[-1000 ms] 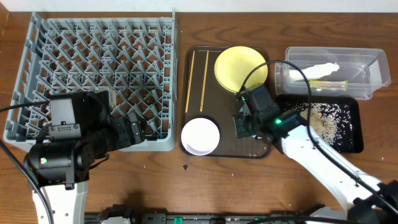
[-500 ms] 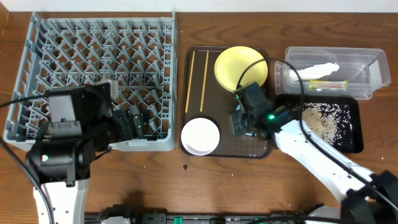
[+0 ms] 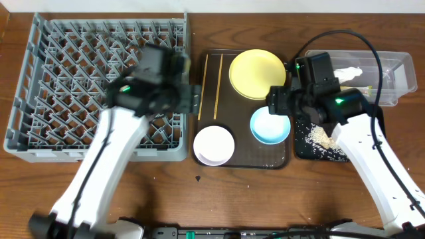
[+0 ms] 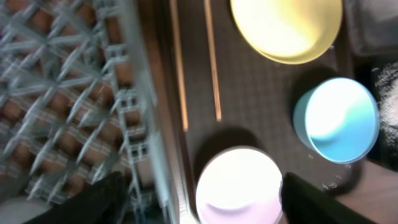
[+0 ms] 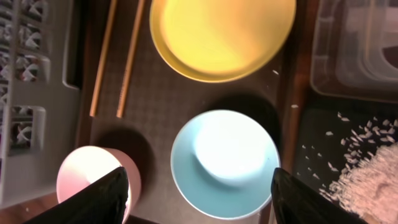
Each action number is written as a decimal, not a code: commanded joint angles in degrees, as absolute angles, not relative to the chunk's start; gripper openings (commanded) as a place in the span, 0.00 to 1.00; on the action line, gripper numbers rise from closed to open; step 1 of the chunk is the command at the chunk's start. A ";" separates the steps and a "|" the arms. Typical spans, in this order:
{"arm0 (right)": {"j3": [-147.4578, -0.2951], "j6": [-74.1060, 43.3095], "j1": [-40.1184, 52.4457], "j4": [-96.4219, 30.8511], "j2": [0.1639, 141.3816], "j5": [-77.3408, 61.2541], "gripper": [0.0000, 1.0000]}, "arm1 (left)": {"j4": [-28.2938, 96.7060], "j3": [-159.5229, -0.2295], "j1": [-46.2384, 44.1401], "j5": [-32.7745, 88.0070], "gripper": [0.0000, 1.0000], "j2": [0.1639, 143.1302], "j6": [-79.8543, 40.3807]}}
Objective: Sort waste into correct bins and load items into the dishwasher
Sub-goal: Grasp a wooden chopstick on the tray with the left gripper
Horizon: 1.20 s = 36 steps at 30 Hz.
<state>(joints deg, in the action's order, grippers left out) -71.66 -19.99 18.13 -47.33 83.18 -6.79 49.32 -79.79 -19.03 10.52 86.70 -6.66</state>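
Blue bowl (image 3: pixel 270 126) being left upright on brown tray (image 3: pixel 243 158), just let go; right claw (image 5: pixel 200 194) being held spread, empty, above it. Left claw (image 4: pixel 199 202), also spread and empty, being swung across rack (image 3: pixel 40 99) toward chopsticks (image 4: pixel 211 62). Racking likely being started next.

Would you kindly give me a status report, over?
Left gripper open, empty, at rack edge. Right gripper open, empty, beside light-blue bowl. It, white bowl, yellow plate, chopsticks on brown tray, none racked. No obstruction seen.
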 commanded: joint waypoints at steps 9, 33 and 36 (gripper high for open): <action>-72.27 -19.70 17.69 -48.62 82.83 -7.60 0.74 | 31.09 -80.71 -23.62 7.81 0.68 107.09 -4.71; -72.25 -19.73 18.44 -48.66 82.87 -7.60 0.70 | 23.03 -80.71 -26.46 4.45 0.12 123.46 -4.86; -72.25 -19.73 18.44 -48.64 82.87 -7.62 0.69 | 23.51 -80.73 -26.44 4.43 0.08 121.51 -4.95</action>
<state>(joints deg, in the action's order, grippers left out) -71.66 -19.94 18.00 -48.62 83.18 -7.31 21.93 -81.14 -26.37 4.49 120.97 -4.67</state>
